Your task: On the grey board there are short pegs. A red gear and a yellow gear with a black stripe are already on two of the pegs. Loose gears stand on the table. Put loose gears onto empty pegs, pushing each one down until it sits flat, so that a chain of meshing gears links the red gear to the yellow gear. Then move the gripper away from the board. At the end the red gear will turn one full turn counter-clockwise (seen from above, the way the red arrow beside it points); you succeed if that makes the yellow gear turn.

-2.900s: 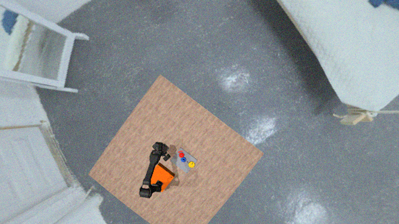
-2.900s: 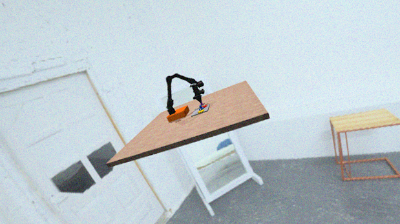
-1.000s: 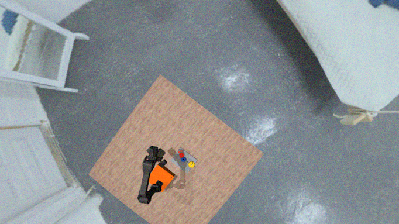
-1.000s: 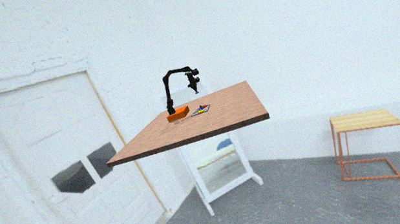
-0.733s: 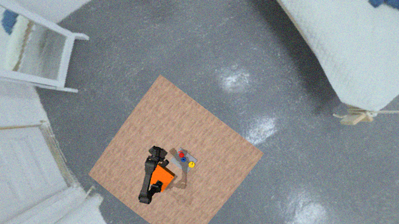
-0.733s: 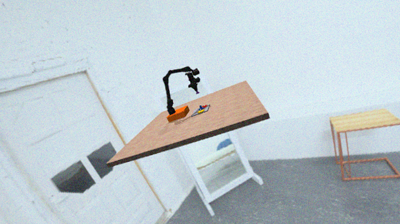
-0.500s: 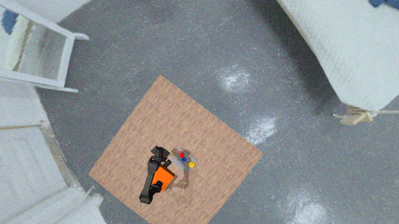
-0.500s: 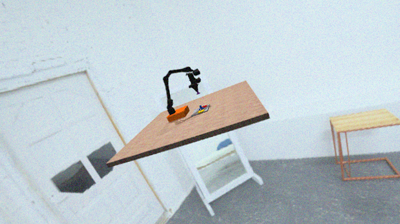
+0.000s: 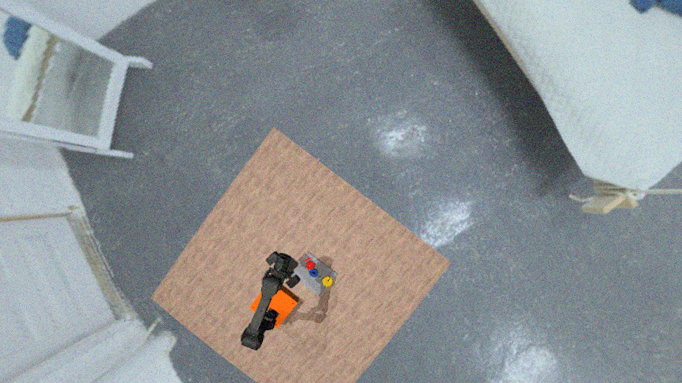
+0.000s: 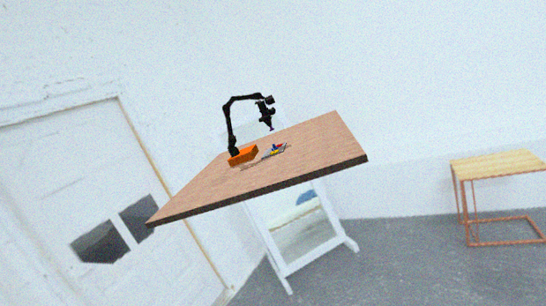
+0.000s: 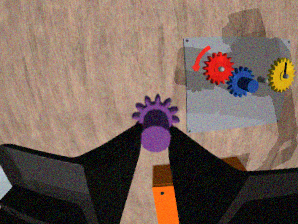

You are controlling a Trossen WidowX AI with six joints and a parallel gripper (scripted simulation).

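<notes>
My gripper (image 11: 156, 131) (image 10: 270, 127) is shut on the handle of a purple gear (image 11: 155, 140) and holds it well above the table, beside the board in the wrist view. The grey board (image 11: 205, 112) (image 9: 306, 281) bears a red gear (image 11: 216, 68) (image 9: 310, 262) near its red arrow, and a yellow gear (image 11: 281, 75) (image 9: 327, 281) with a black stripe. A blue gear (image 11: 238, 82) (image 9: 314, 272) with an upright handle stands between them, close against the red gear. A dark empty peg (image 11: 261, 80) shows between the blue and yellow gears.
The orange base block (image 9: 286, 301) (image 10: 242, 156) (image 11: 166, 202) of the arm stands near the board on the wooden table (image 9: 300, 186) (image 10: 221, 183). Shadows of the arm fall across the board and the table. No other loose gear can be made out.
</notes>
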